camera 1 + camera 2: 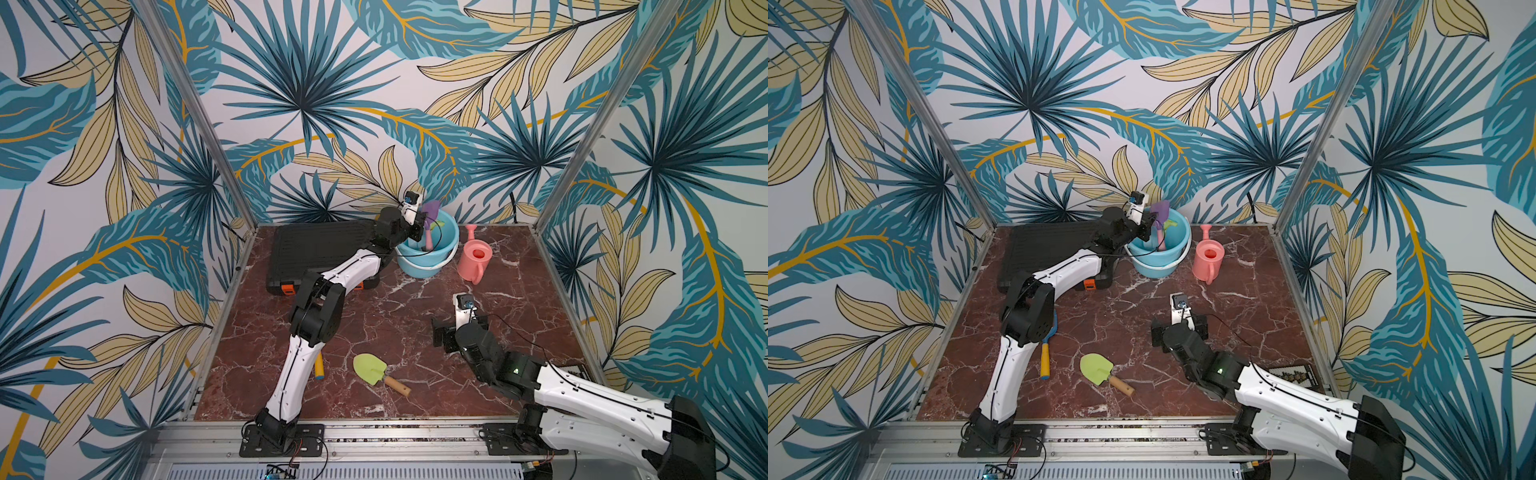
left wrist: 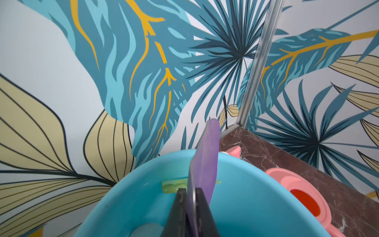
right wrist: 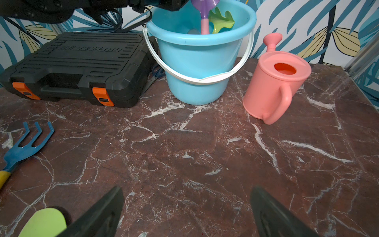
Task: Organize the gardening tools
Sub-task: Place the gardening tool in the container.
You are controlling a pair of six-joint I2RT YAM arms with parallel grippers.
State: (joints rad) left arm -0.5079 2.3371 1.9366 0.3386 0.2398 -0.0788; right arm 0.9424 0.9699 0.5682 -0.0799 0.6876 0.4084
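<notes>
Left gripper point(image 2: 189, 191): clamped on the blade of the purple scoop point(image 2: 205, 156), right over the mouth of the blue bucket point(image 3: 201, 39).
Scoop axis: near upright, slightly tilted. The blade points up above the bucket rim and the pink handle points down inside the bucket.
Handle end: whether it touches the bucket floor cannot be told.
Key relation: the bucket's inside lies straight below the held scoop. A release would likely drop it in handle first, beside the green rake point(image 3: 222, 20) standing in the bucket.
Nearer arm: the left, at the bucket; the right is well apart from it.
Right gripper point(image 3: 187, 189): jaws wide apart and empty, over bare table point(image 3: 184, 143) on the robot's side of the bucket.
Outside the bucket: green shovel point(image 1: 370, 368) and blue fork point(image 3: 26, 143) lie flat, well apart from it. The pink watering can point(image 3: 274, 82) stands upright just beside it.
</notes>
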